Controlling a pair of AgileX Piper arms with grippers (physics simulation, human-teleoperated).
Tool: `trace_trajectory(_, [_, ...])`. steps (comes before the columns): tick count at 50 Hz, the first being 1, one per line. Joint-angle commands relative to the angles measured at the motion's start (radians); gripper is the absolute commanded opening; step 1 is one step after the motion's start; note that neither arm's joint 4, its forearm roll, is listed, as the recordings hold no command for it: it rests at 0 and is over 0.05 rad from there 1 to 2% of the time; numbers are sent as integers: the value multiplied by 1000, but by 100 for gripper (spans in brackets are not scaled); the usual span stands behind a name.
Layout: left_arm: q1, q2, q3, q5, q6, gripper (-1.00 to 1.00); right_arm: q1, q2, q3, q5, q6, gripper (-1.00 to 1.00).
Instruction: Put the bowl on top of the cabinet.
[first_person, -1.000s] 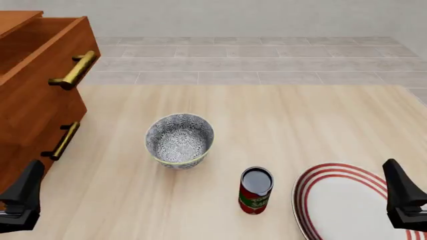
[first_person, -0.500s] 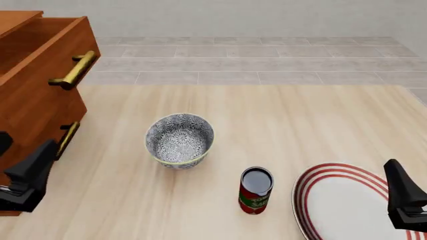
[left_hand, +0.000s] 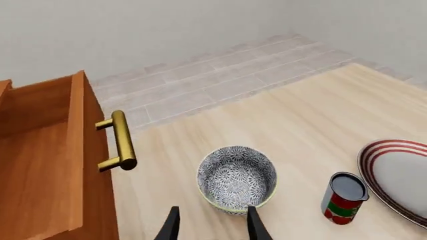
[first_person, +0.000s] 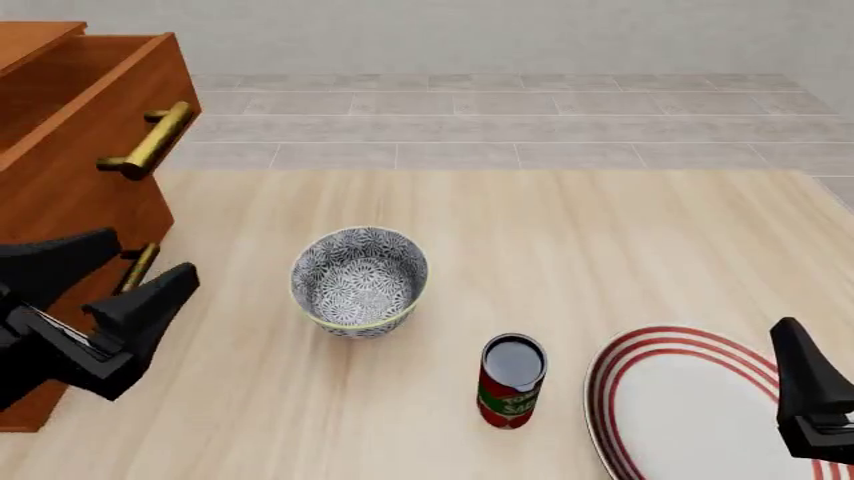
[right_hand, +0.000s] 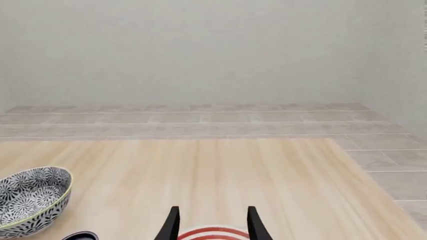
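- On the pale wooden desk (first_person: 601, 250), the round blue-grey floral bowl (first_person: 359, 279) sits upright beside the reddish-brown wooden cabinet (first_person: 67, 150).
- Left pincer (first_person: 114, 272) spread apart, empty, near the bowl.
- Right pincer (right_hand: 210, 220) apart over the red-ringed white plate (first_person: 681, 405).

No readable text anywhere. The only candidate is the red and green label on the can (first_person: 511, 395) standing on the table (first_person: 601, 260), and its markings are too small and blurred to make out. No numbers, brands or signs show elsewhere.
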Motion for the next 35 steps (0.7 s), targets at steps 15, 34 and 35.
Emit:
trace_trajectory(15, [-90,403,-113,-82,-12,100,-5,-1,-1,-1,-3,100])
trace_trajectory(34, [-22,625,-151,-148,53,100,-1,0,0,0,-7,100])
trace_trajectory(35, [-20,642,-158,-149,46,100,-1,0,0,0,-7,100])
